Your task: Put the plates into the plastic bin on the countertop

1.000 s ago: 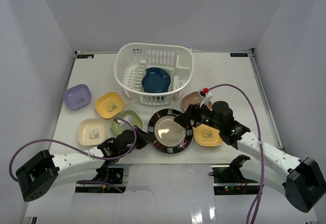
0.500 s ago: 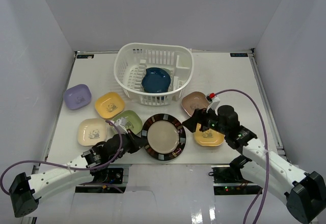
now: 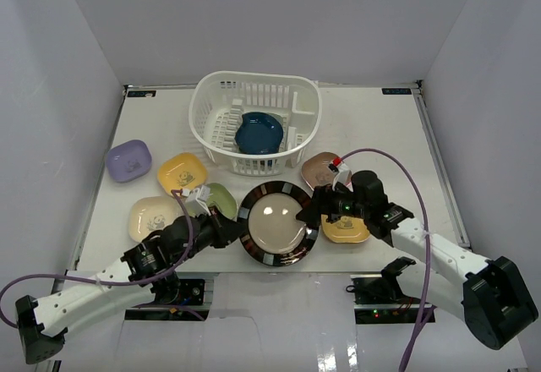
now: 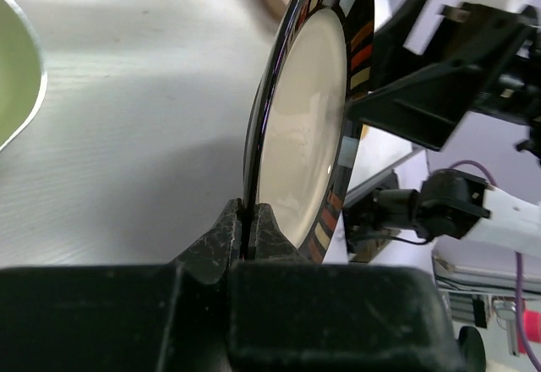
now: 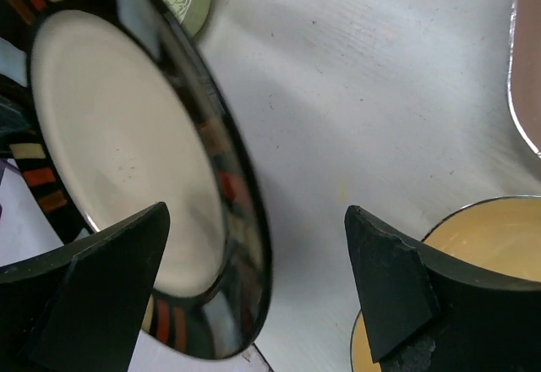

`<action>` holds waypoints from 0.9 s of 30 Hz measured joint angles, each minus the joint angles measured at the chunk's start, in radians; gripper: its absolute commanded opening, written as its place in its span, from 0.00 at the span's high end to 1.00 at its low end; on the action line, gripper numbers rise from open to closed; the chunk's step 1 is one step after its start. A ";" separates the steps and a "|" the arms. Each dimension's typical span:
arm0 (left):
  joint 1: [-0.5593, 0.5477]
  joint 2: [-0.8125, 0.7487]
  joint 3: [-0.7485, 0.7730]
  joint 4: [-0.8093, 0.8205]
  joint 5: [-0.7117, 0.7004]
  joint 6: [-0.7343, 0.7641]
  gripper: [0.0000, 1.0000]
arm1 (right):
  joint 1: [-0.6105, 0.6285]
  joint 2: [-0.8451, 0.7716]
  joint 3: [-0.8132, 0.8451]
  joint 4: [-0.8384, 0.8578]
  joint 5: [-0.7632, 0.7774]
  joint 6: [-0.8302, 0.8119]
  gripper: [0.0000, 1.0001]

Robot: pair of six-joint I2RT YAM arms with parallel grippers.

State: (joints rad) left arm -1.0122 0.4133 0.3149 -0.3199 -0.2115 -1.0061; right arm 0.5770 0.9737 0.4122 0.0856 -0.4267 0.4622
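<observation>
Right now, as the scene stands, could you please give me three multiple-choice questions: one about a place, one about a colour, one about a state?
1. Where is the dark blue dish relative to the white plastic bin?
A. left of it
B. inside it
C. right of it

2. What colour is the leftmost small dish?
A. lavender
B. red
C. black

3. The left gripper is:
A. open
B. shut on nothing
C. shut on the rim of the large plate

Answers:
1. B, the top view shows it within the lattice walls.
2. A, it looks pale purple in the top view.
3. C, the left wrist view shows the rim pinched between the fingers.
</observation>
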 measured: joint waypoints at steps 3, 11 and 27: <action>0.000 0.000 0.012 0.036 0.029 0.017 1.00 | 0.000 0.023 -0.005 0.021 -0.037 0.003 0.01; 0.005 0.046 0.065 -0.019 0.005 0.089 0.68 | -0.027 -0.037 -0.029 0.098 -0.212 0.088 0.92; 0.000 0.146 0.347 -0.354 -0.427 -0.097 0.02 | -0.014 0.158 0.418 0.065 -0.129 0.167 0.92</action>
State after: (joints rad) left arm -1.0119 0.5598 0.6617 -0.6739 -0.6388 -1.1030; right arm 0.5632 1.1313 0.8299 0.1509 -0.5556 0.6289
